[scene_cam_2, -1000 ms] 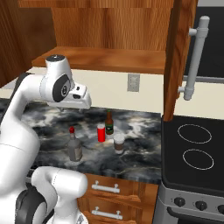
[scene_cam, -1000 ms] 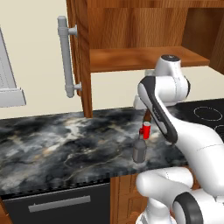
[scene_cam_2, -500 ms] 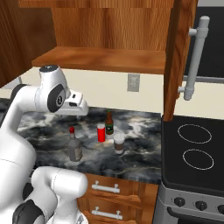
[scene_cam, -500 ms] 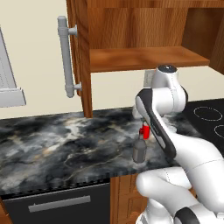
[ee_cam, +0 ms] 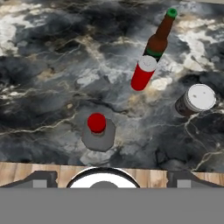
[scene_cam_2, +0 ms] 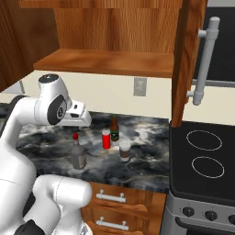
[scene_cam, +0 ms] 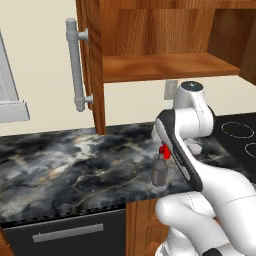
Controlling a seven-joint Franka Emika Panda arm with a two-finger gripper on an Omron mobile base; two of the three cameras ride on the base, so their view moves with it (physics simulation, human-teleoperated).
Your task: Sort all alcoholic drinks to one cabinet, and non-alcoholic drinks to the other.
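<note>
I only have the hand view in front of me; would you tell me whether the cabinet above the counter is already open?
Observer: Yes. The wall cabinet stands open, its door swung out to the right in the right base view.
Operator: Thank you. Is anything on its shelf yet?
Observer: Nothing that I can see; the grey bottle, beer bottle, red can and lidded cup all stand on the counter.
Operator: And what lies beyond the cup?
Observer: A stove adjoins the counter on that side.
</note>
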